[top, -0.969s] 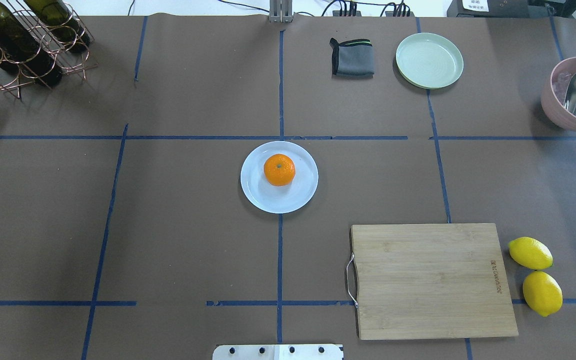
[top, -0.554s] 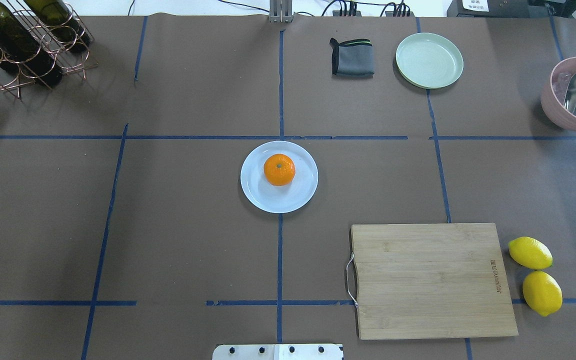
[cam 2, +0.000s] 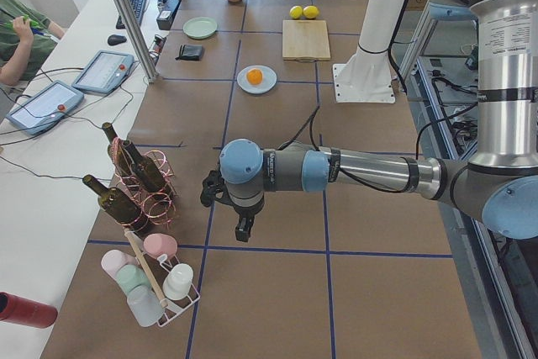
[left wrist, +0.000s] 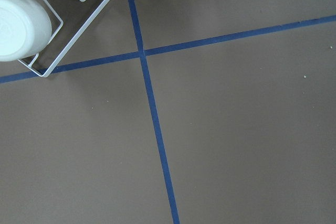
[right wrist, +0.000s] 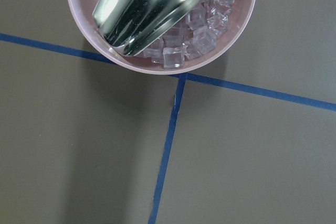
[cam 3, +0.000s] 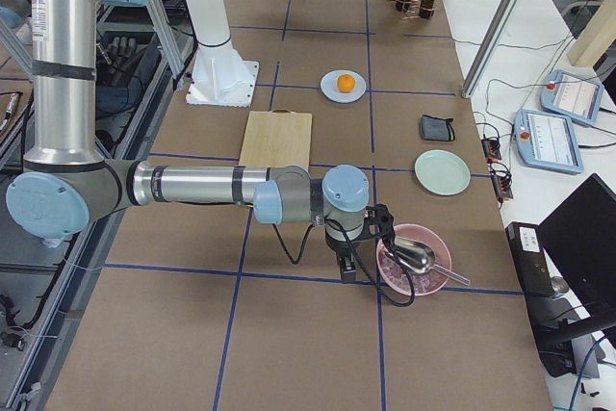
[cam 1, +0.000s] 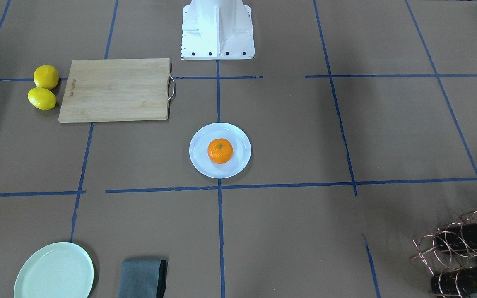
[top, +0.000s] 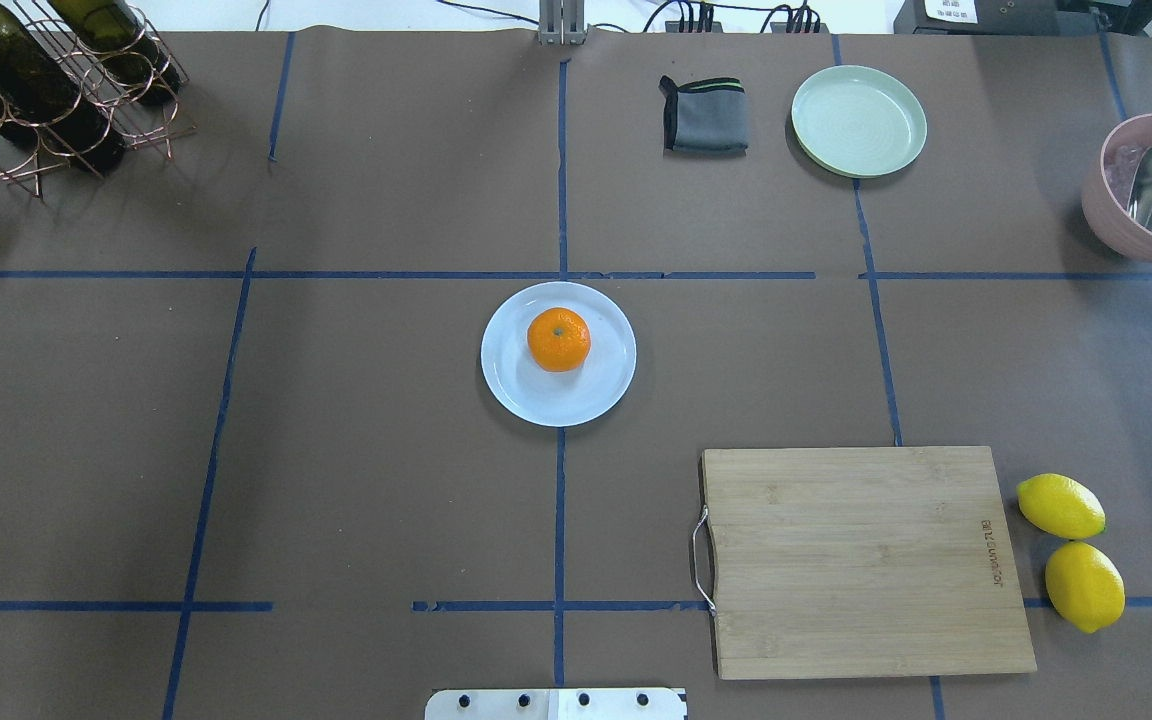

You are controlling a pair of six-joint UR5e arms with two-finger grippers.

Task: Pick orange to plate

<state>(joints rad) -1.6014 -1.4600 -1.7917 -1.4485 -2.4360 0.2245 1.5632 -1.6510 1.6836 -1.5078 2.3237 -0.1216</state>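
Note:
The orange (top: 558,340) rests on the pale bluish-white plate (top: 556,402) at the table's centre, slightly toward the plate's far side; the front view shows the orange (cam 1: 220,150) on the plate (cam 1: 200,159) too. No gripper is near them. My left gripper (cam 2: 243,229) hangs over bare table at the far left end, beside the bottle rack; whether it is open or shut I cannot tell. My right gripper (cam 3: 346,269) hovers at the far right end next to the pink bowl, and I cannot tell its state either. Neither wrist view shows any fingers.
A wooden cutting board (top: 861,560) lies front right with two lemons (top: 1061,506) beside it. A mint-green plate (top: 858,120) and a grey cloth (top: 704,116) sit at the back. The pink bowl (top: 1108,222) holds ice and a metal scoop. A wine rack (top: 46,90) stands back left.

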